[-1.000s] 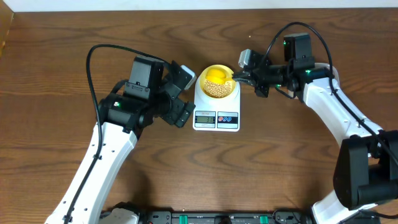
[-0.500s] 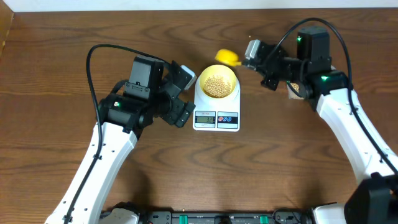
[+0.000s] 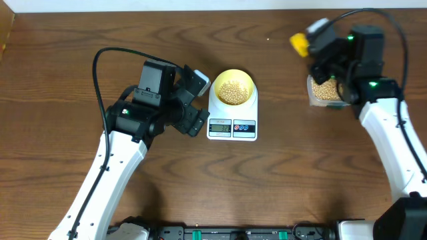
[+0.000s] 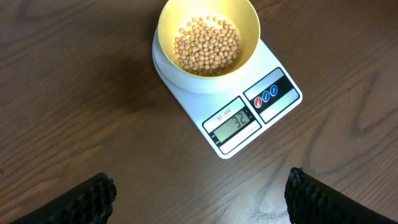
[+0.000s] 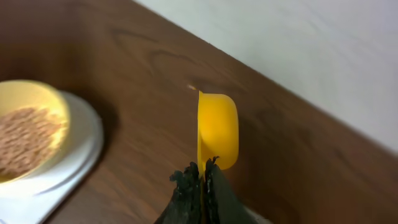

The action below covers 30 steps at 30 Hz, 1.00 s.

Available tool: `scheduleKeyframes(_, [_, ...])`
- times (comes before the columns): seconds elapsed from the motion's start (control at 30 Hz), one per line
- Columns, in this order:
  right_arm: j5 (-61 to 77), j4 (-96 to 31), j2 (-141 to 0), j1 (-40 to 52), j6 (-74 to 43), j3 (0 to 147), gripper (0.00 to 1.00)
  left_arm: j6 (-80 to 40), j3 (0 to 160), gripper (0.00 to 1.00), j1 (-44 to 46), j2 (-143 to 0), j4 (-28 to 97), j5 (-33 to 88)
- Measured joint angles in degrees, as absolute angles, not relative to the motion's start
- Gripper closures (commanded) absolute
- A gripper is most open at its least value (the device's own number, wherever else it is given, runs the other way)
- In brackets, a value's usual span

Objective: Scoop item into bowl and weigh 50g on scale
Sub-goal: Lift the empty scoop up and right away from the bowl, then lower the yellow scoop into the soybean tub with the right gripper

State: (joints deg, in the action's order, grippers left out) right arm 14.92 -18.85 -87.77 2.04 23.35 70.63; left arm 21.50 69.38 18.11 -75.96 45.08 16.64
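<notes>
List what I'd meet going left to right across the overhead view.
left gripper → scale with the bowl on it → yellow scoop → clear tub

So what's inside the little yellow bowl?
A pile of small tan beans fills the bottom of the bowl, which sits on the white scale. The beans cover the bowl's floor, so nothing beneath them can be seen.

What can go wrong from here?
1. The scale reads 32; a full scoop could overshoot 50.
2. The right gripper pinches the scoop by its handle alone, and bare table separates the tub from the bowl: beans could spill in transit.
3. The open left gripper hovers near the scale; a nudge would disturb the reading.
</notes>
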Motion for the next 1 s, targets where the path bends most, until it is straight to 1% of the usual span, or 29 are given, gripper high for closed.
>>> scheduleKeyframes(0.13, [13.8,-19.4,-87.8,-2.2,16.7,70.7,0.98,21.5,69.4,0.11,18.1,-76.0,45.1,16.6])
scheduleKeyframes(0.27, [13.1,-22.0,-87.8,-5.0,13.2,70.7,0.99,21.5,69.4,0.11,18.1,-76.0,45.1,16.6])
scheduleKeyframes(0.4, [11.4,-26.7,-87.8,-5.5,11.9,70.6,0.99,21.5,69.4,0.11,18.1,-76.0,45.1,16.7])
scheduleKeyframes(0.67, [2.8,-33.1,-87.7,-5.5,11.0,70.6,0.99,21.5,69.4,0.11,18.1,-76.0,45.1,16.6])
scheduleKeyframes(1.0, [-2.9,-35.9,-87.7,-5.5,11.0,70.6,0.99,21.5,69.4,0.11,18.1,-76.0,45.1,16.6])
